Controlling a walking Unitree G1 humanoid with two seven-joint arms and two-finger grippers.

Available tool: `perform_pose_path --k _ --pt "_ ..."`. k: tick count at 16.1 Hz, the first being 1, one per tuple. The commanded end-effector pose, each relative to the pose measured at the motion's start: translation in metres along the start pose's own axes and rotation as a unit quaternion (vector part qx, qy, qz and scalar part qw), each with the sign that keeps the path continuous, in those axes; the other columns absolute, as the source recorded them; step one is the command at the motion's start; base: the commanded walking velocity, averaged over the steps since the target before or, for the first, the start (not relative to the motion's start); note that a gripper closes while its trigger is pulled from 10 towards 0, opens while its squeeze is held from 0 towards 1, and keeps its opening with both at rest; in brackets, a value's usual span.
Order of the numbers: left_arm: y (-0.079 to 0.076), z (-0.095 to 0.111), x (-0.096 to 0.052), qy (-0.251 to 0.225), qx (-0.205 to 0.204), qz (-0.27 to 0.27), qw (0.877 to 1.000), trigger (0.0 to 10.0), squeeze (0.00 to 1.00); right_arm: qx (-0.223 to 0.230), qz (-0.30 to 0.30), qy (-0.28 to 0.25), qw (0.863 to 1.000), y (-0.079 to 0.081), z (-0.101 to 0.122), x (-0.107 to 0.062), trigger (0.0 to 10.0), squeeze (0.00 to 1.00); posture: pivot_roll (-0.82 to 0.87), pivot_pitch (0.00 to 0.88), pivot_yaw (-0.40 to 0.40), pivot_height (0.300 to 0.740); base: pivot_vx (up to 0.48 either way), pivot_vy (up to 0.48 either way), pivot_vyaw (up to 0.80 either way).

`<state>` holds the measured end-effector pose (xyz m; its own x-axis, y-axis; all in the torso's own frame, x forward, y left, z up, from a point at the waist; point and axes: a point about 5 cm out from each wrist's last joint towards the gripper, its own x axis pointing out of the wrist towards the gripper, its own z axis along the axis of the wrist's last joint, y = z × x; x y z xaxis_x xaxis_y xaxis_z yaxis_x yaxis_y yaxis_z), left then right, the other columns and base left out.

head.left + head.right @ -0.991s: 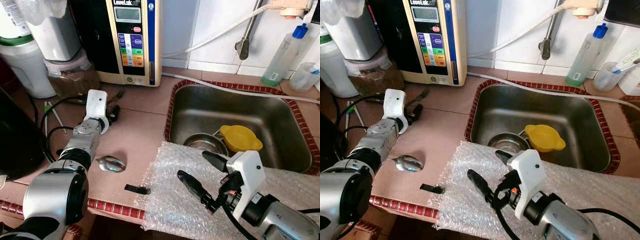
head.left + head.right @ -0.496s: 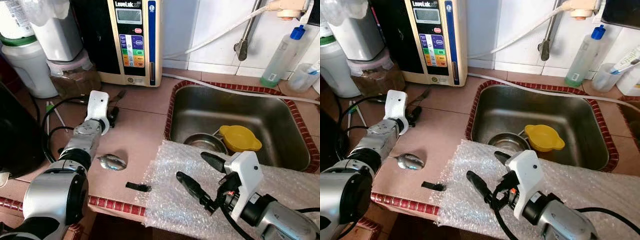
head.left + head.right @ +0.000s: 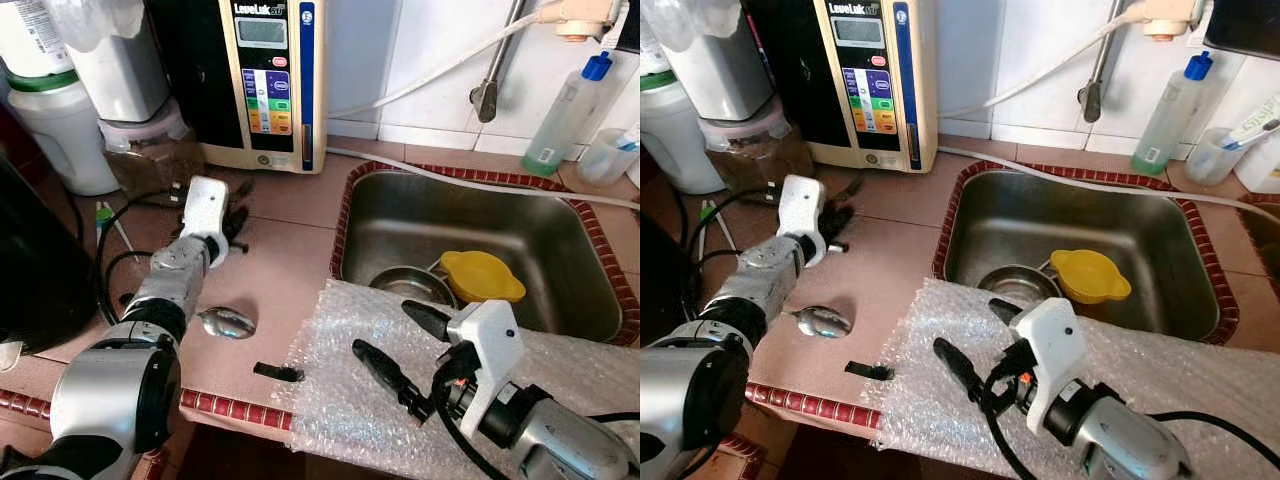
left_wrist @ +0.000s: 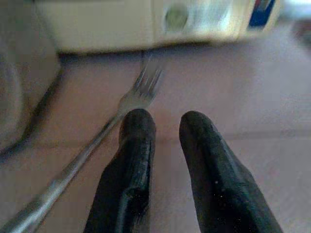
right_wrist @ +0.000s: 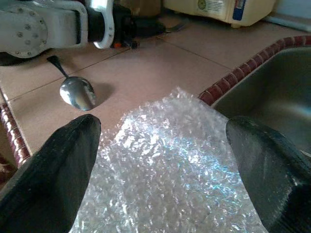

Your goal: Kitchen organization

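While your left end effector (image 4: 163, 141) hovers slightly parted beside the fork (image 4: 138, 94) near the surface's back edge, nothing is grasped; the spoon (image 3: 228, 322) waits, right end effector (image 3: 392, 340) spread wide.

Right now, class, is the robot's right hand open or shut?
Open. The right hand hovers over the bubble wrap with its two black fingers spread wide apart, nothing held between them.
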<state>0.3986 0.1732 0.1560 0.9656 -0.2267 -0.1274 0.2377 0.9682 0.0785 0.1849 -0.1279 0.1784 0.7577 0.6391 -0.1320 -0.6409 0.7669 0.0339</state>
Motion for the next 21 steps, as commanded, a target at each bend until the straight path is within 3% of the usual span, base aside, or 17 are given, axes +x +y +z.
perform_pose_path --k 1,5,8,13,15,16,17,18,21 --pt "0.001 0.001 -0.002 -0.021 -0.004 -0.02 1.0 0.0 0.0 -0.006 -0.008 -0.008 1.0 -0.003 0.002 0.002 10.0 0.0 -0.08 0.109 0.04 0.74 0.0 0.0 0.0" --pt "0.005 0.004 -0.011 -0.072 0.025 -0.048 0.996 0.0 0.0 -0.018 -0.042 -0.031 0.998 -0.015 0.007 0.008 10.0 0.0 -0.05 0.093 0.034 0.74 0.0 0.0 0.0" --pt "0.008 0.006 -0.025 -0.126 0.009 -0.053 0.991 0.0 0.0 -0.028 -0.08 -0.049 0.995 -0.028 0.011 0.013 10.0 0.0 -0.01 0.077 0.034 0.74 0.0 0.0 0.0" --pt "0.003 -0.011 -0.046 -0.125 0.008 -0.063 0.99 0.0 0.0 -0.029 -0.098 -0.054 0.993 -0.033 0.008 0.017 10.0 0.0 0.02 0.058 0.042 0.74 0.0 0.0 0.0" --pt "0.007 -0.015 -0.045 -0.107 -0.008 -0.045 0.993 0.0 0.0 -0.028 -0.091 -0.057 0.994 -0.03 0.007 0.021 10.0 0.0 0.01 0.051 0.043 0.74 0.0 0.0 0.0" --pt "0.006 -0.012 -0.039 -0.103 -0.008 -0.038 0.994 3.3 0.0 -0.028 -0.08 -0.071 0.994 -0.026 0.01 0.023 10.0 0.0 0.01 0.047 0.045 0.74 0.0 0.0 0.0" --pt "0.005 -0.008 -0.034 -0.104 -0.02 -0.035 0.994 5.7 0.0 -0.027 -0.084 -0.08 0.993 -0.026 0.013 0.023 10.0 0.0 0.01 0.045 0.047 0.74 0.0 0.0 0.0" --pt "0.003 -0.004 -0.031 -0.105 -0.02 -0.035 0.994 9.9 0.0 -0.028 -0.088 -0.087 0.992 -0.026 0.016 0.023 10.0 0.0 0.0 0.045 0.049 0.74 0.0 0.0 0.0" --pt "-0.008 0.009 -0.02 -0.106 -0.025 -0.038 0.993 10.0 0.0 -0.028 -0.105 -0.092 0.99 -0.025 0.016 0.021 10.0 0.0 -0.01 0.052 0.06 0.74 0.0 0.0 0.0"
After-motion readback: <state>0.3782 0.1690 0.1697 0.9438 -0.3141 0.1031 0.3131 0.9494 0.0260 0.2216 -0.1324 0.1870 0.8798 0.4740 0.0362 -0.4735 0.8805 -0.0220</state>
